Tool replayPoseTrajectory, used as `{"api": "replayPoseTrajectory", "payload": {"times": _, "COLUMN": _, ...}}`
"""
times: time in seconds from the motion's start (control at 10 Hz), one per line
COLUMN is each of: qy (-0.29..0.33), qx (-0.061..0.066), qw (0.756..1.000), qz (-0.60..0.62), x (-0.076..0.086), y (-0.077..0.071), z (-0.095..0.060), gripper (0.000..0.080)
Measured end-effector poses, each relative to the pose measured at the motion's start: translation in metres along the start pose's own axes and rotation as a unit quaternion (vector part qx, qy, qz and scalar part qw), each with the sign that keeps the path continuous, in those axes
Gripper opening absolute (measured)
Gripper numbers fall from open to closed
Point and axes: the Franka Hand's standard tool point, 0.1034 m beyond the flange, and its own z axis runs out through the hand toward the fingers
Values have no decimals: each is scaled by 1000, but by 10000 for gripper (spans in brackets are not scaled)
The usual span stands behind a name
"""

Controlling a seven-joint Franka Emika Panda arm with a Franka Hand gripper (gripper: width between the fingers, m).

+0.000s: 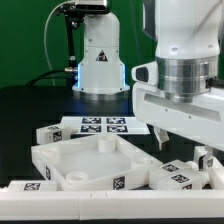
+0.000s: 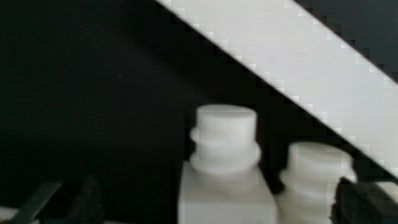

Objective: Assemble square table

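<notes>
robot gripper (image 1: 181, 146) wide open, holding nothing; it hovers above two white legs (image 2: 222, 150) beside the square tabletop (image 1: 70, 158) on a black table (image 1: 30, 110)

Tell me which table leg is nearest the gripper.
The leg centred between the open gripper's jaws in the wrist view; the other leg beside it sits off toward one jaw.

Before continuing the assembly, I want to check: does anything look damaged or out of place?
Nothing stands out. The tabletop lies flat, the loose legs sit beside it, and the open end effector hangs above them.
</notes>
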Motion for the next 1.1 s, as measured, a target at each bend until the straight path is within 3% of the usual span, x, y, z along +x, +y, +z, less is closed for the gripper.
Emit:
{"api": "replayPoseTrajectory", "payload": {"times": 0.9, "qy": 4, "qx": -1, "qw": 1000, "qz": -4, "x": 9, "y": 3, "z": 1, "gripper": 648}}
{"api": "replayPoseTrajectory", "payload": {"times": 1.0, "qy": 4, "qx": -1, "qw": 1000, "qz": -4, "x": 9, "y": 3, "z": 1, "gripper": 565}}
{"api": "replayPoseTrajectory", "payload": {"times": 1.1, "qy": 4, "qx": -1, "qw": 1000, "qz": -4, "x": 9, "y": 3, "z": 1, "gripper": 412}}
